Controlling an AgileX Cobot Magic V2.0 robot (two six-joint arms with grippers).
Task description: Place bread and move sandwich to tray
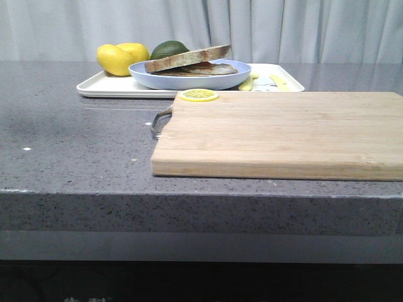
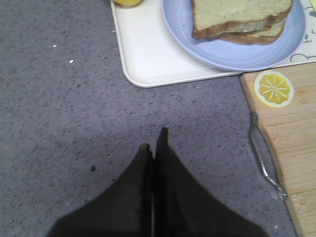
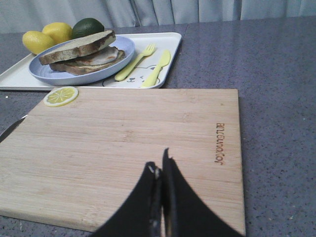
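Looks basically done from here: the sandwich (image 1: 189,63) sits on the blue plate (image 1: 189,78), and the plate is already on the white tray (image 1: 107,88), with the top slice of bread (image 3: 76,47) tilted over the filling rather than lying flat. Two lemons (image 1: 119,58) and an avocado (image 1: 169,48) crowd the plate at about 10 o'clock, while a yellow fork (image 3: 134,63) and knife (image 3: 158,66) lie just beside it at about 3 o'clock. Both arms are clear of it all; the left gripper (image 2: 154,143) is clenched with nothing in it over bare counter, and the right gripper (image 3: 159,165) is likewise pinched closed and empty above the cutting board (image 1: 283,132). My worry is that tilted slice: any bump to the tray or plate could slide it off. The plate's rim also reaches close to the tray's near edge, so a nudge toward 6 o'clock might tip it onto the lemon slice (image 1: 199,95).
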